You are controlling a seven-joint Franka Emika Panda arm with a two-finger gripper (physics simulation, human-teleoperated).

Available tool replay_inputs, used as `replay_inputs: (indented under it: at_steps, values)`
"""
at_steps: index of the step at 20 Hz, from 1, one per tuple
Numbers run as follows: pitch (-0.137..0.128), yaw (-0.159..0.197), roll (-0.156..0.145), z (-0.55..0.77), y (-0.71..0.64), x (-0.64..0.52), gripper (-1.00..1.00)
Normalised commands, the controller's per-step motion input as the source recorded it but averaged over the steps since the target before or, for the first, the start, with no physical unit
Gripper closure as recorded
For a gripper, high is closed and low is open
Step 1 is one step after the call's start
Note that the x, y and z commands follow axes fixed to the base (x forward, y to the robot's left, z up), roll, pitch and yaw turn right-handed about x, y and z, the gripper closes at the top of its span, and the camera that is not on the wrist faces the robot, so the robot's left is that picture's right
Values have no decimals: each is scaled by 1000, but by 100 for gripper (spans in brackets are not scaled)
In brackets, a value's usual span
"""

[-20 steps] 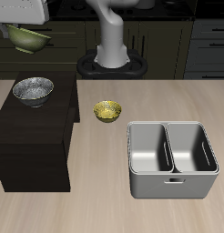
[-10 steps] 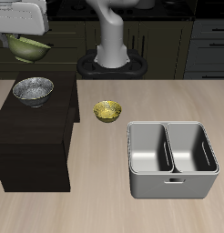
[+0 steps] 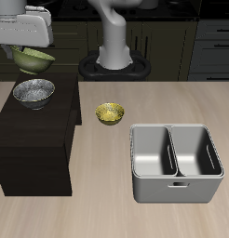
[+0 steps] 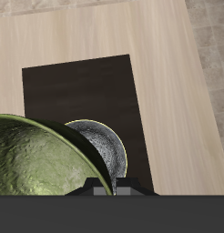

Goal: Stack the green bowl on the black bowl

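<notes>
The green bowl (image 3: 33,60) hangs in the air just above the black bowl (image 3: 33,91), held by my gripper (image 3: 31,48), whose fingers are shut on its rim. The black bowl, silvery-grey and speckled inside with a thin yellowish rim, rests on top of a dark cabinet (image 3: 33,139). In the wrist view the green bowl (image 4: 36,164) fills the near field, its mottled inside showing, and partly covers the black bowl (image 4: 106,150) below. My fingertips show at the green bowl's rim there.
A small yellow-gold bowl (image 3: 110,113) sits on the wooden table beside the cabinet. A grey two-compartment caddy (image 3: 176,160) stands nearer the table's front edge. The robot's base (image 3: 114,63) stands at the back.
The gripper has carried the green bowl down and toward the black bowl; it now hangs nearly over that bowl. Nothing else has moved.
</notes>
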Motion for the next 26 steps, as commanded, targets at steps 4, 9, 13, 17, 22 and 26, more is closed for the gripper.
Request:
replay_inputs:
  at_steps: [4, 9, 13, 17, 22, 26]
  values:
    - [13, -6, -3, -152, -18, 19, 100]
    - [17, 8, -17, -170, -81, 36, 100]
    - [21, 8, -15, -178, -89, 33, 100]
    - [22, 1, -13, -142, -53, 21, 100]
    - [31, 13, 2, -193, 2, 2, 100]
    - [73, 27, 0, -317, 63, 54, 100]
